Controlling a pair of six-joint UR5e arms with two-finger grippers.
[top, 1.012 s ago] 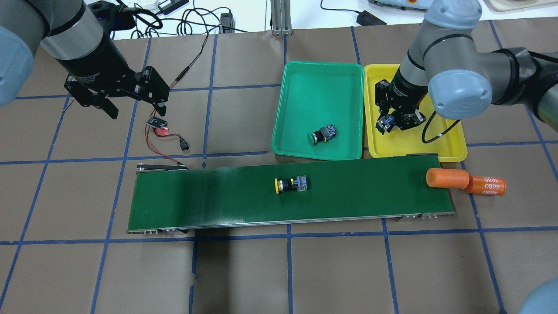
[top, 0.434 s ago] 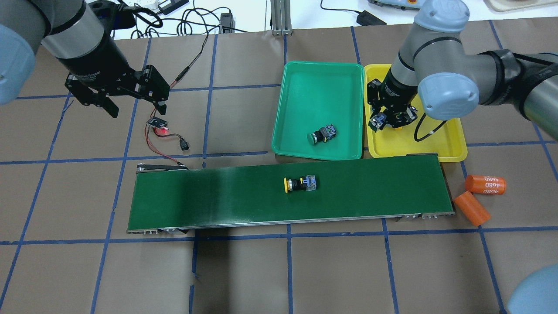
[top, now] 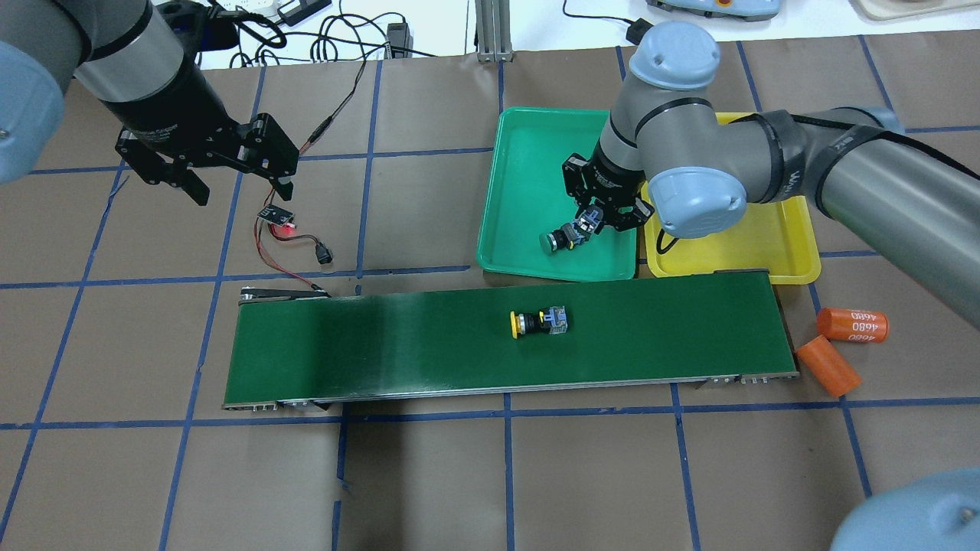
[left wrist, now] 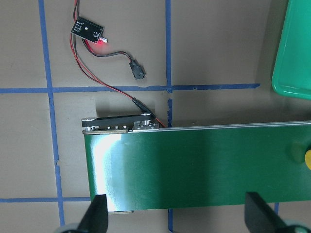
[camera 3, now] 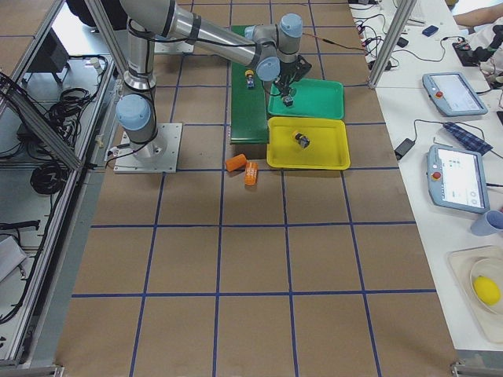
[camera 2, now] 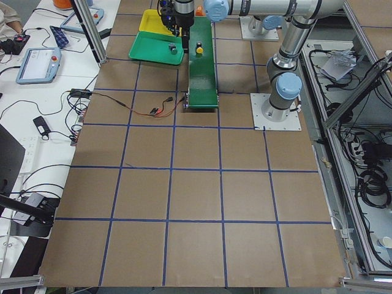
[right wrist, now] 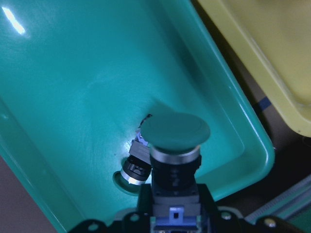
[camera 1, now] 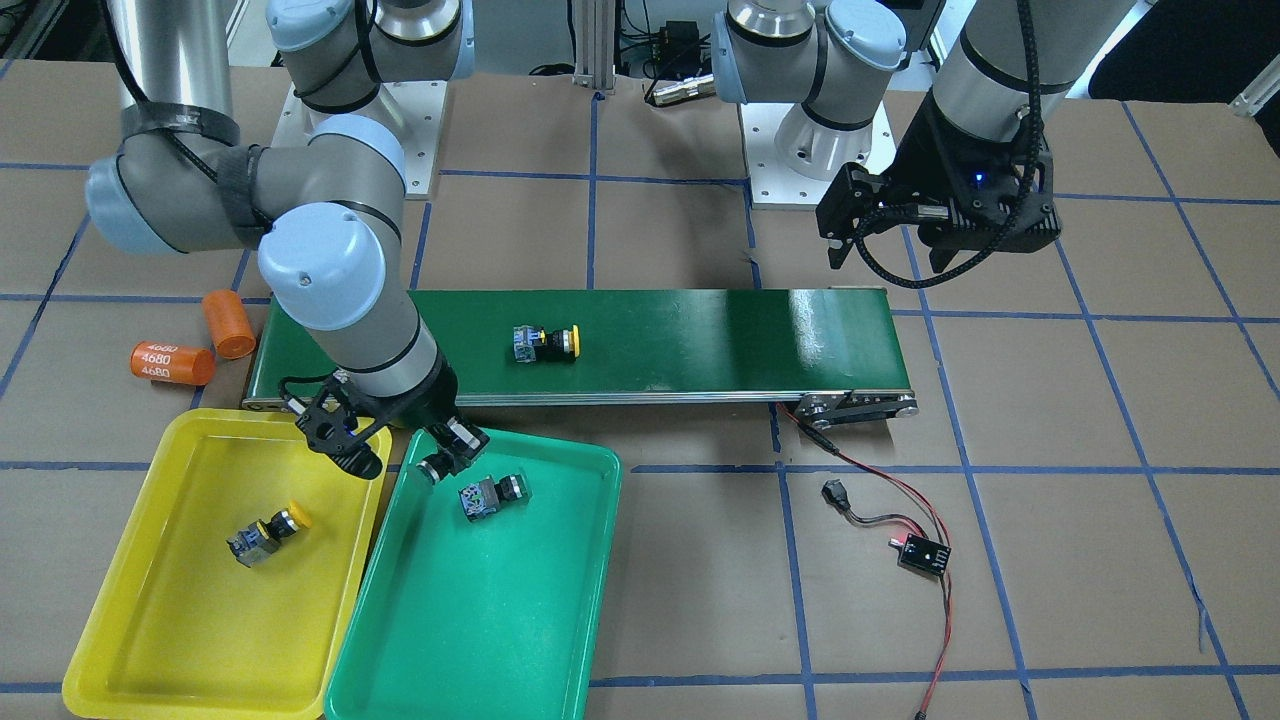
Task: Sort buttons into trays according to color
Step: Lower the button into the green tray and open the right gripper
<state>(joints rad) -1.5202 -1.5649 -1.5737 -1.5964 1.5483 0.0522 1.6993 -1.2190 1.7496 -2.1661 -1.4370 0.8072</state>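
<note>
Here the right claw [top: 601, 216] clenches a green button [right wrist: 175, 145] over the green tray [top: 536, 145], the grip itself mostly cut off in the wrist view. A second green button [top: 561, 239] lies in that tray, just beside. The left claw [top: 240, 191], well apart from the tray, gapes empty.

Overhead, the grey right arm [top: 766, 145] hid from you the yellow-capped push-button [camera 1: 266, 534] in the bright yellow plastic tray [top: 773, 245]; the left wrist view's edge cut off another yellow round cap [left wrist: 308, 159].
</note>
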